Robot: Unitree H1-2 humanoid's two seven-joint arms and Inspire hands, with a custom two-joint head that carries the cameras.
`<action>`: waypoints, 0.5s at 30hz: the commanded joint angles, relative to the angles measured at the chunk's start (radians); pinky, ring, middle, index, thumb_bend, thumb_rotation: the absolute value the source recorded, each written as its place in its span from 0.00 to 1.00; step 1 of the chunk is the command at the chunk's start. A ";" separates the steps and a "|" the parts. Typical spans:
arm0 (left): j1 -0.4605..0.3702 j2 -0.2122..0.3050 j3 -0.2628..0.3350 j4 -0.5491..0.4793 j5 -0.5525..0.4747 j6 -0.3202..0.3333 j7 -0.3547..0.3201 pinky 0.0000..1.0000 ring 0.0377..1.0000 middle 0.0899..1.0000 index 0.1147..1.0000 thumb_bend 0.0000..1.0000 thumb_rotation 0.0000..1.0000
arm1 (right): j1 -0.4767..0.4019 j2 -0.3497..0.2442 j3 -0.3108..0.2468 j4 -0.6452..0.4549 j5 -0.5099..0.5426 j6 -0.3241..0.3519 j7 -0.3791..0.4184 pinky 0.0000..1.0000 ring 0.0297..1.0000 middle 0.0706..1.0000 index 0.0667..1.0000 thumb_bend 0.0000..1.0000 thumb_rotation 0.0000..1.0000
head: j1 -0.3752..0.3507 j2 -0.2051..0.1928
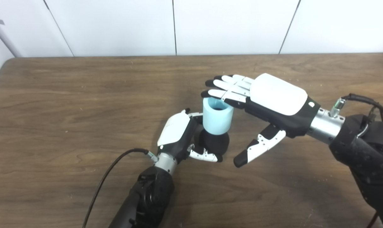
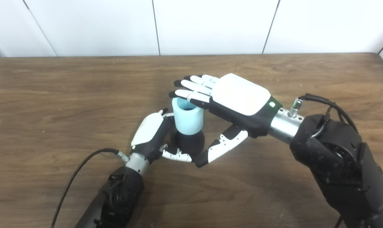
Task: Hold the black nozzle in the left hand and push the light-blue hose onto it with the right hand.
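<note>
Hose (image 1: 217, 116) sits beside open right robot hand (image 1: 264, 106).

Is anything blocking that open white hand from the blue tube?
Nothing visible does. The right hand is open, its fingers reaching over the rim of the light-blue hose, which already sits on the black nozzle held by the left hand.

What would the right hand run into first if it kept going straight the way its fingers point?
Probably nothing: the right hand points left above the hose rim, over bare table, though depth is unclear.
</note>
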 commanded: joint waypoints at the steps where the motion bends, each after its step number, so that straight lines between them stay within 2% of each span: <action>1: 0.062 0.036 -0.021 0.072 0.013 0.071 -0.089 1.00 0.81 0.50 0.38 0.52 0.00 | -0.029 -0.014 -0.013 -0.034 0.002 -0.012 -0.014 0.97 1.00 0.99 0.94 0.69 0.95 | 0.001 0.001; 15: 0.062 0.033 -0.021 0.070 0.015 0.076 -0.090 1.00 0.83 0.50 0.37 0.51 0.00 | -0.026 -0.020 0.012 -0.013 -0.024 -0.036 -0.005 0.97 1.00 0.99 0.94 0.70 0.95 | 0.004 0.005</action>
